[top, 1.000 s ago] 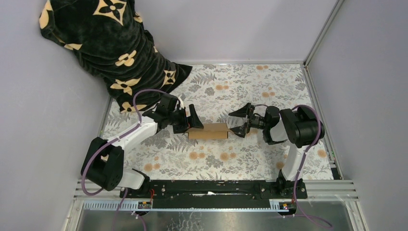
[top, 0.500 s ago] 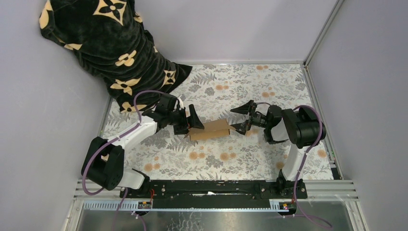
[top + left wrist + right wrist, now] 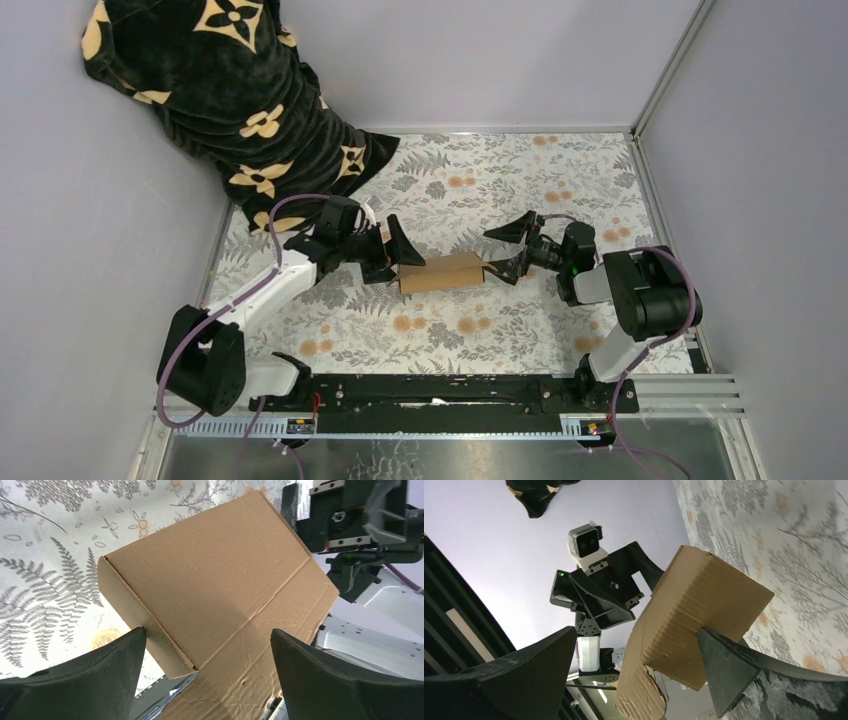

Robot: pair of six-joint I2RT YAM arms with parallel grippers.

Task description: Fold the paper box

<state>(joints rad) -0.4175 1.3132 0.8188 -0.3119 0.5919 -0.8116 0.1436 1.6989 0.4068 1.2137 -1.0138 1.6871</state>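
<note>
Centrally on the floral table (image 3: pixel 450 180), the box (image 3: pixel 442 272) sits between both arms. Left gripper (image 3: pixel 395 260) is released, jaws spread wide around the box's left end; right gripper (image 3: pixel 497 252) is equally wide at its right end, neither visibly clamping

paper box (image 3: pixel 441 272), seen from above: the upper left corner sits behind the left gripper (image 3: pixel 398 262) and the right end shows beside the right gripper (image 3: pixel 490 255). Touching or not, I cannot tell.
paper box, left wrist view (image 3: pixel 220 580): its low part runs off the bottom edge.
paper box, right wrist view (image 3: pixel 704 605): the lower flap runs off the bottom edge.
left fingers (image 3: pixel 80 680): only the tips show. The rest is cut off at the bottom.
right fingers (image 3: pixel 509 680): cut off at the bottom too.
black cloth (image 3: pixel 220 90): it runs off the top left corner. Whatever is under it is hidden.
</note>
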